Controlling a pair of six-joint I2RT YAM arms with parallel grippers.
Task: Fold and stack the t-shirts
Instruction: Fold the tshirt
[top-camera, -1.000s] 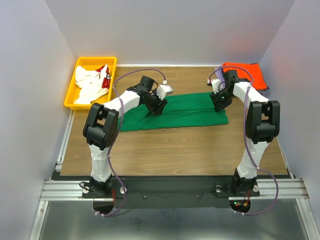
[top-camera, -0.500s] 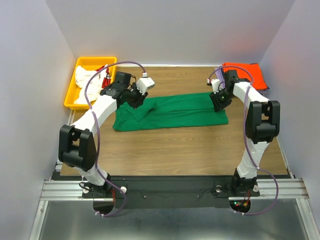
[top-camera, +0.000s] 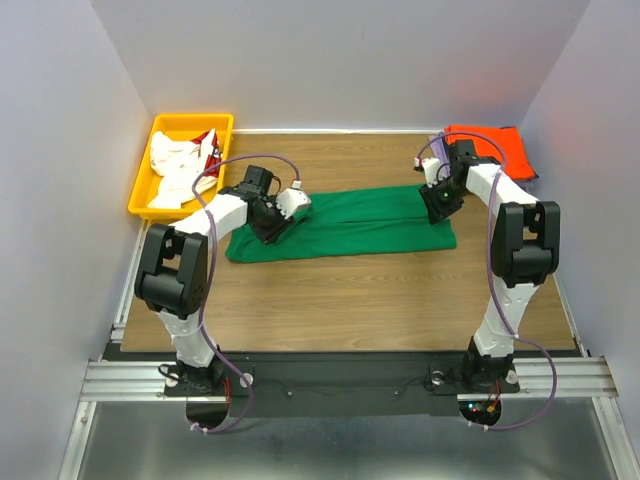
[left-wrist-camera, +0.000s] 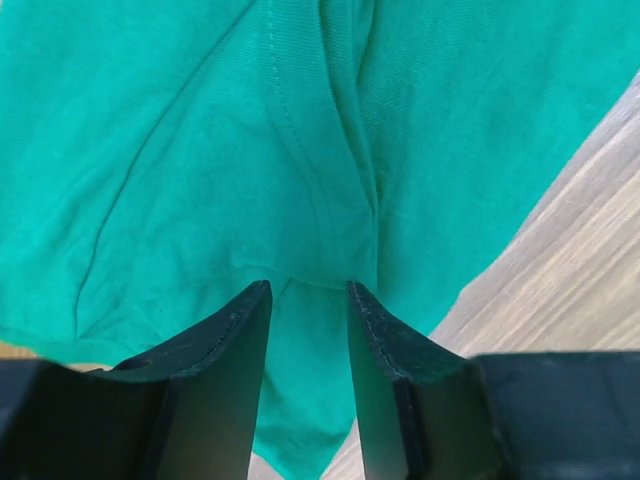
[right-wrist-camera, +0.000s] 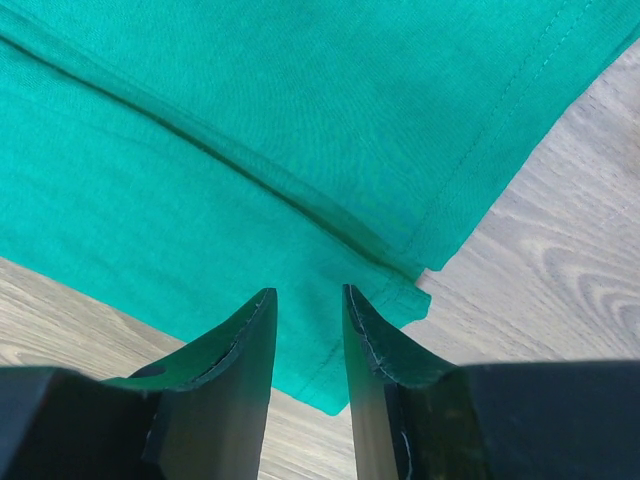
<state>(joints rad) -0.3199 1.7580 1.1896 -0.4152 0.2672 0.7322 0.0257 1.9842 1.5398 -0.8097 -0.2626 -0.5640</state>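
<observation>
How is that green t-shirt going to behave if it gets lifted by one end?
Probably floppy: the green t-shirt lies flat with soft creases, so it should drape and sag from wherever it is held. Likely light, since the knit looks thin. Pushed along the wooden table, it would likely bunch rather than slide whole.

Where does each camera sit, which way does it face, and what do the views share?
Top: above, behind the arms, facing down at the table; both arms show.
Left wrist: mounted there, facing down at the green shirt; left hand shows.
Right wrist: likewise, over the shirt's corner; right hand shows.
Shared: the green shirt.
</observation>
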